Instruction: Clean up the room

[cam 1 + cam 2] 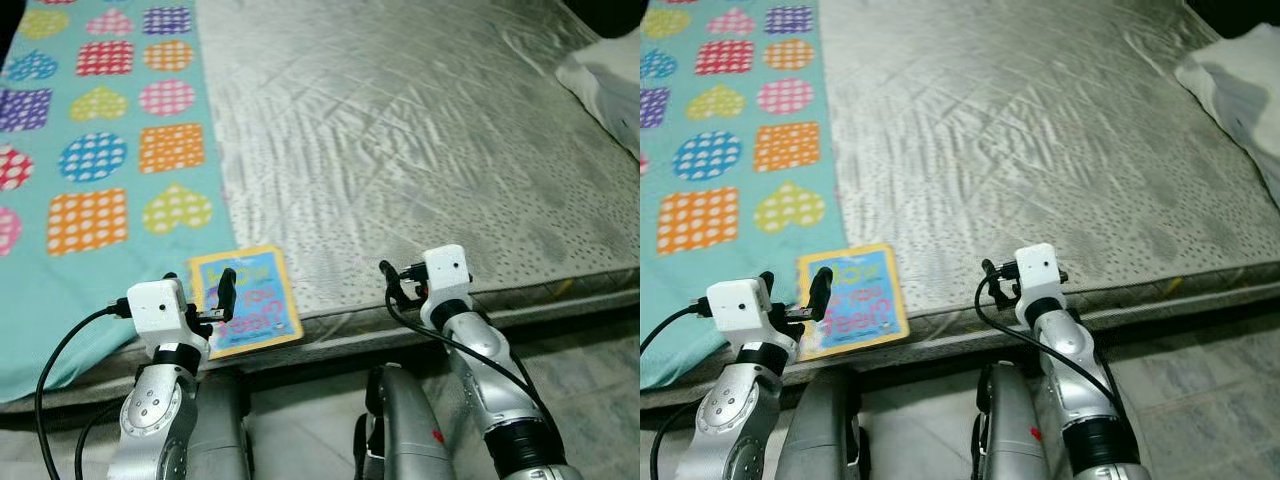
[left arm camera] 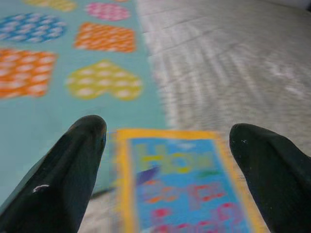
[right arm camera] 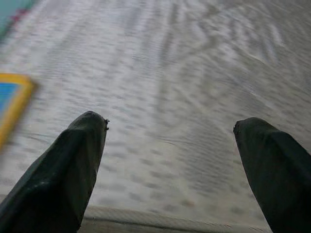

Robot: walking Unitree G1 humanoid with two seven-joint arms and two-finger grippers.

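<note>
The robot stood at the foot of a bed (image 1: 420,130) with both arms raised over its near edge, the left gripper (image 1: 205,297) poised just above a small picture book (image 1: 247,298) that lay flat at the mattress's rim, partly on a blanket (image 1: 110,150) and partly on the bare grey cover. Seen from the left wrist, the book (image 2: 187,184) sat squarely between the two black fingers (image 2: 73,165), the jaws spread wide on either side of its yellow border and gripping nothing, a line-up that looked like the start of a pick, since a stray book on a bed was the obvious thing to clear in tidying the room. Its thin, flat shape, lying close to the edge, suggested the fingers would need to slide under or pinch a side. The right gripper (image 1: 392,282) hung near the same edge, well apart from the book, its jaws also wide and empty over plain quilted fabric (image 3: 184,97), apparently waiting in reserve. The blanket, turquoise with bright dotted hearts and squares, covered the bed's left side; the rest was a silvery, wrinkled mattress cover, with a pale pillow (image 1: 610,80) at the far right corner. Below the bed frame, pale tiled floor (image 1: 600,380) showed beside the robot's legs
</note>
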